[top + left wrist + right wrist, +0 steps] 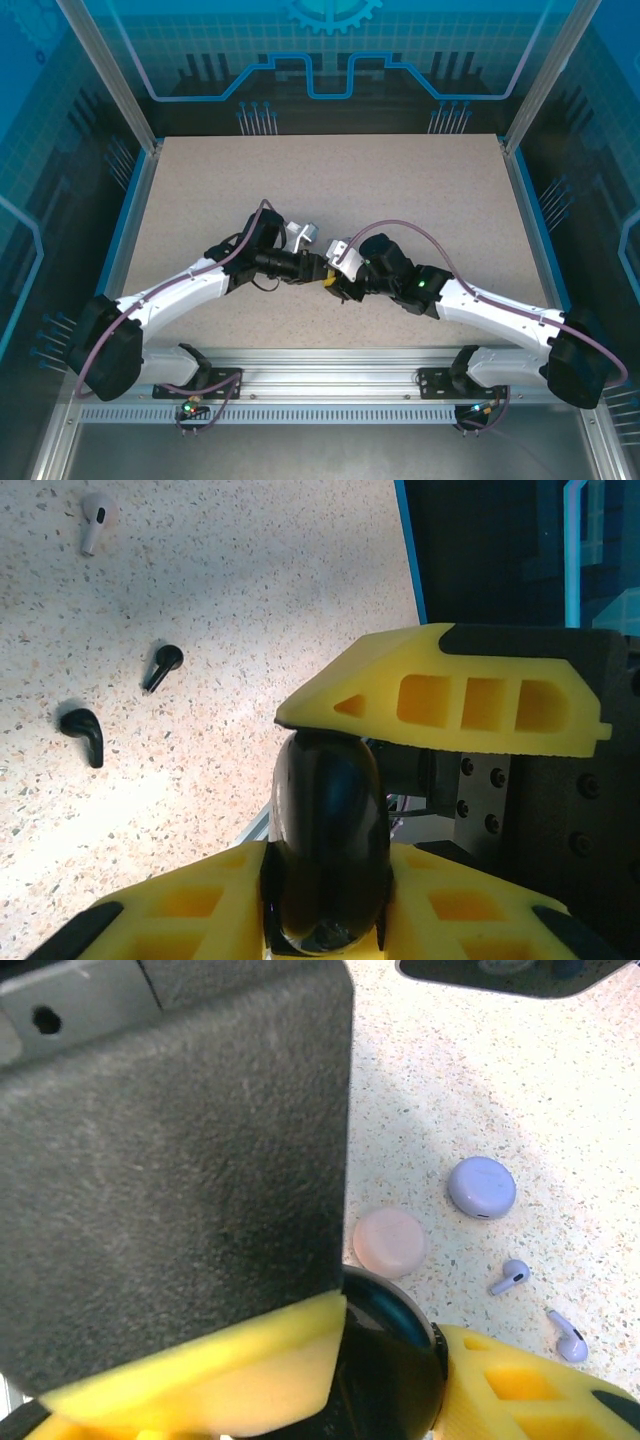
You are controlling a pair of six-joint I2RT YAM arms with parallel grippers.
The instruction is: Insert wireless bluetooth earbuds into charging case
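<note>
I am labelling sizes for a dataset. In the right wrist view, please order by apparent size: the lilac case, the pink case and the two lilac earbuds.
1. lilac case and pink case: look alike, unranked.
2. upper lilac earbud and lower lilac earbud: much smaller, alike too.

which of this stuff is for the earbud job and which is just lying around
In hand: black case, gripped by left claw and right claw.
Lying loose, still the job's: two black earbuds, pale earbud, two lilac earbuds, lilac case, pink case.
</note>
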